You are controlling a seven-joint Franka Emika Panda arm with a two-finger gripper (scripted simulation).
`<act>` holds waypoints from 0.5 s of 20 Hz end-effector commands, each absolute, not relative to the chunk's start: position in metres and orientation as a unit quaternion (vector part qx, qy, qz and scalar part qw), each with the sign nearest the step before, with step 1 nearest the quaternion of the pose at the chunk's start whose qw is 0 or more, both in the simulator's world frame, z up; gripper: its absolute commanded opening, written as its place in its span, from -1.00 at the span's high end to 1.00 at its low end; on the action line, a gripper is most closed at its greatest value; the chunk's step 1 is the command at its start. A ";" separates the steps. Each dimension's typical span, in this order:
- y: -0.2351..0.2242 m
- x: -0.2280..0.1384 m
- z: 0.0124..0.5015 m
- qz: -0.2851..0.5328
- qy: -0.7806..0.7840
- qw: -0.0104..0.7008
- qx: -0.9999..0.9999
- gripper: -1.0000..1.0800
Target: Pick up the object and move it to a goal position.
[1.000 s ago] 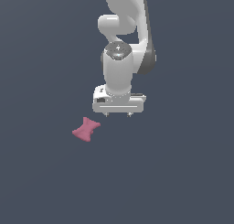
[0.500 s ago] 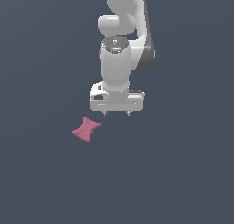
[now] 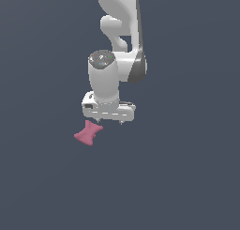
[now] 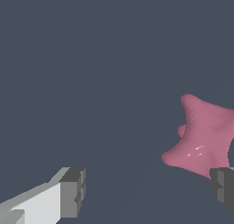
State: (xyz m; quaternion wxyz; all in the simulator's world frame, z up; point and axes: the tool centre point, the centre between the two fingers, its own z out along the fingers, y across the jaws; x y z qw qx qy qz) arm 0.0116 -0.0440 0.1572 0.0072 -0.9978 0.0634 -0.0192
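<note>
The object (image 3: 88, 133) is a small matte pink bow-tie shaped solid lying on the dark grey floor. It also shows in the wrist view (image 4: 201, 138), close to one fingertip. My white gripper (image 3: 109, 121) hangs just above the floor, a little toward the exterior view's right of the object. Its jaws stand wide open and hold nothing. One finger (image 4: 73, 192) and the other finger (image 4: 222, 186) show in the wrist view; the object lies mostly outside the gap between them, near the second finger.
The floor (image 3: 187, 177) is a plain dark grey surface. The white arm (image 3: 117, 46) rises above the gripper.
The gripper has moved toward the exterior view's left and slightly down, closer to the pink object. The object has not moved.
</note>
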 end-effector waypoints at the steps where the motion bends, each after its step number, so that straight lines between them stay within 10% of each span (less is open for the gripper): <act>1: -0.068 0.011 0.140 -0.015 0.097 0.007 -0.995 -0.92; 10: -0.147 0.001 0.084 -0.002 0.208 0.002 -0.978 -0.92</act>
